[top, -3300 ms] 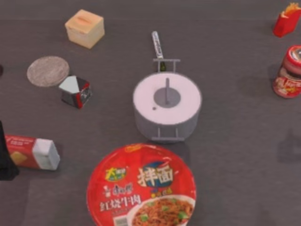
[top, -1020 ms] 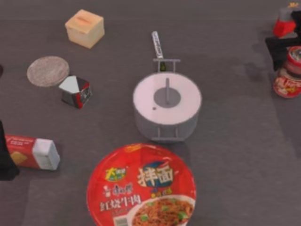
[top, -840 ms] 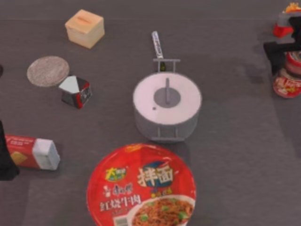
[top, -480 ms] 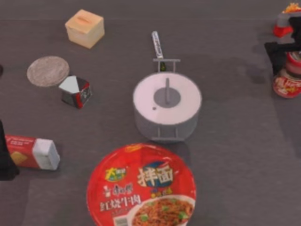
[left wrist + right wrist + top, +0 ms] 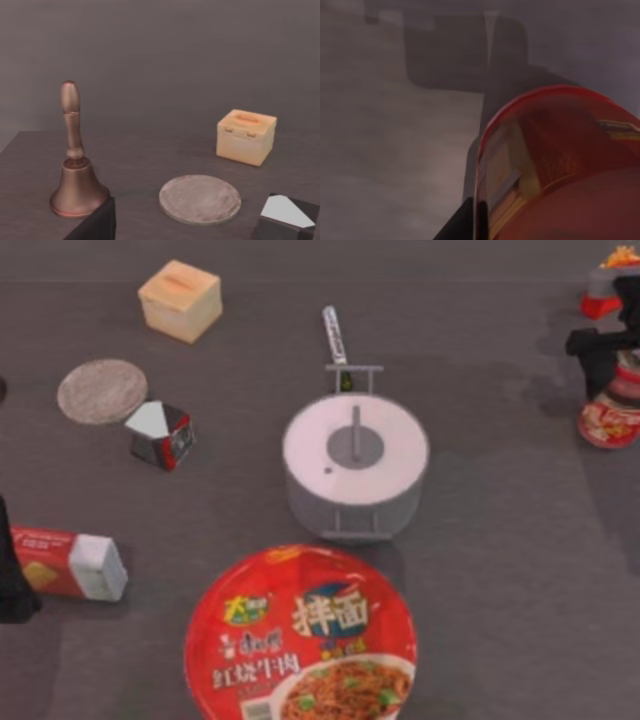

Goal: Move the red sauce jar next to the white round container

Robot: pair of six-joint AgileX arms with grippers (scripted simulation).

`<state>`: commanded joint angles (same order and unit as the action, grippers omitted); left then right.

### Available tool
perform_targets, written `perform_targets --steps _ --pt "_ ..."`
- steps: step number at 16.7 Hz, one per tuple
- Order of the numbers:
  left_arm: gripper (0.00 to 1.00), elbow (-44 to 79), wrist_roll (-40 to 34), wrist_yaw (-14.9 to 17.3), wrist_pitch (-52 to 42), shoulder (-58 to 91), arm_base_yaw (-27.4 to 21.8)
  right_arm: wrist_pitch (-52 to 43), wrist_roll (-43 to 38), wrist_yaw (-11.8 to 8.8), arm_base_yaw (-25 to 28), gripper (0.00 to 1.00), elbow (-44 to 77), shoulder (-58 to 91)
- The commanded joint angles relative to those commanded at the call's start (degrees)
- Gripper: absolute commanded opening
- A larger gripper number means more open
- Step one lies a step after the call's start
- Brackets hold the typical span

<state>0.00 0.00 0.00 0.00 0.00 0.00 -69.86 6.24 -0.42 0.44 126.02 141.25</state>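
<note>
The red sauce jar (image 5: 608, 423) stands at the table's far right edge, its red lid partly hidden under my right gripper (image 5: 620, 355). In the right wrist view the jar (image 5: 560, 165) fills the lower right of the frame and one dark finger (image 5: 465, 220) lies against its lid rim; the other finger is hidden. The white round container (image 5: 355, 465), grey-sided with a central peg, stands mid-table, well left of the jar. My left gripper (image 5: 12, 590) is parked at the left edge, holding nothing.
A large red noodle bowl (image 5: 300, 635) sits in front of the container. A red fries box (image 5: 610, 280) stands just behind the jar. On the left are a grey disc (image 5: 101, 390), a tan box (image 5: 180, 300), a dark cube (image 5: 160, 433) and a red-and-white packet (image 5: 68, 565). A bronze bell (image 5: 75, 170) stands at the far left.
My right arm came in over the jar at the far right. In the last half second its dark finger moved in against the jar. The left arm stayed still.
</note>
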Motion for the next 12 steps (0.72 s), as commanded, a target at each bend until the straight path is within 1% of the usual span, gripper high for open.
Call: perform_targets --steps 2,3,12 --pt "1.00 0.0 0.0 0.0 0.0 0.0 0.0 0.0 0.0 0.0 0.0 0.02 0.0 0.0" --pt "1.00 0.0 0.0 0.0 0.0 0.0 0.0 0.0 0.0 0.0 0.0 0.00 0.0 0.0" --pt "1.00 0.0 0.0 0.0 0.0 0.0 0.0 0.0 -0.1 0.0 -0.2 0.00 -0.1 -0.2"
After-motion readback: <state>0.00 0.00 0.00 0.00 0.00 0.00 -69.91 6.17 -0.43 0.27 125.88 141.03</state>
